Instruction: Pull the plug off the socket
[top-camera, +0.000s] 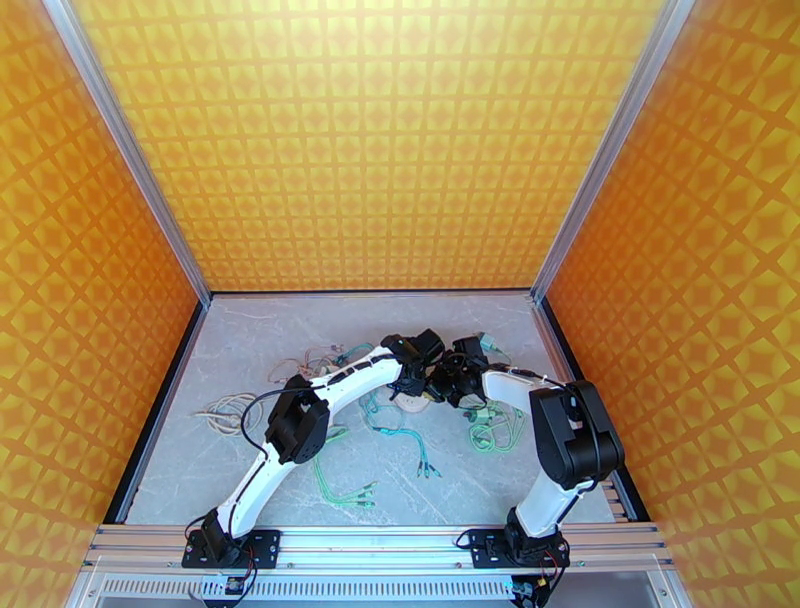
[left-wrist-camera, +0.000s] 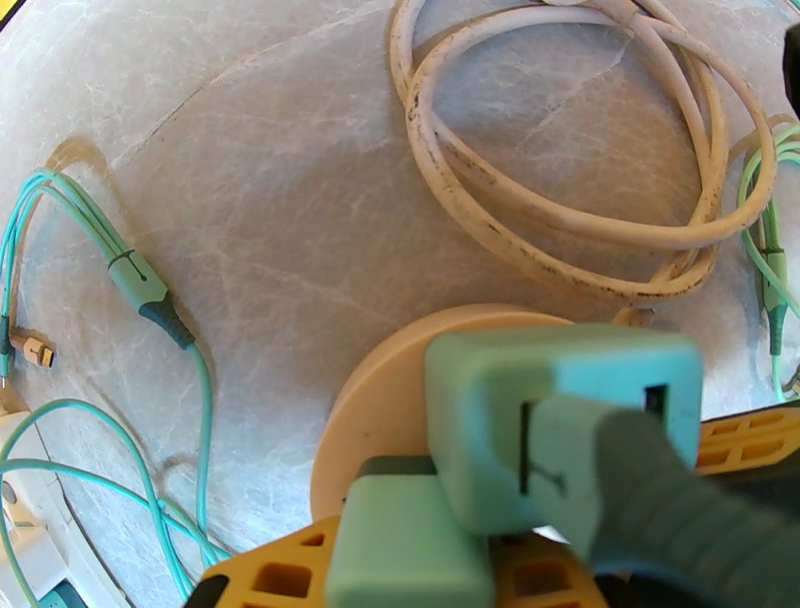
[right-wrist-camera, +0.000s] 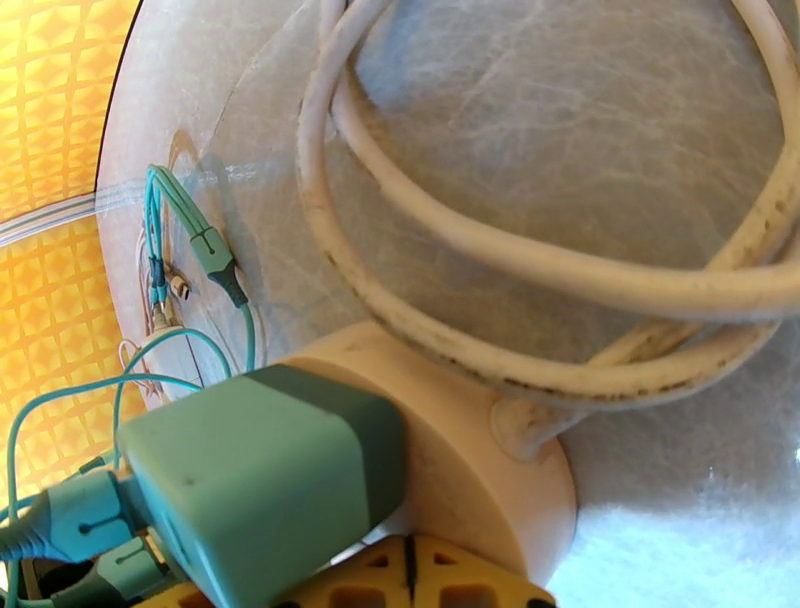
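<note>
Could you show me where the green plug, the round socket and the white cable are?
green plug (right-wrist-camera: 260, 470), right wrist view, on its body.
round socket (right-wrist-camera: 480, 480), right wrist view, on its cream body beside the plug.
white cable (right-wrist-camera: 600, 280), right wrist view, on the loop's thick strand.

Looped white cord (left-wrist-camera: 430, 150) crowds the round socket (left-wrist-camera: 390, 390) beyond; teal cables (left-wrist-camera: 140, 285) litter the left, bare tabletop (left-wrist-camera: 280, 180) between.

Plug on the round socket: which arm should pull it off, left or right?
Left. The left gripper has a yellow finger on each side of the teal plug, so it looks ready to pull. The right gripper is shut, down beside the socket, with nothing between its fingers.
</note>
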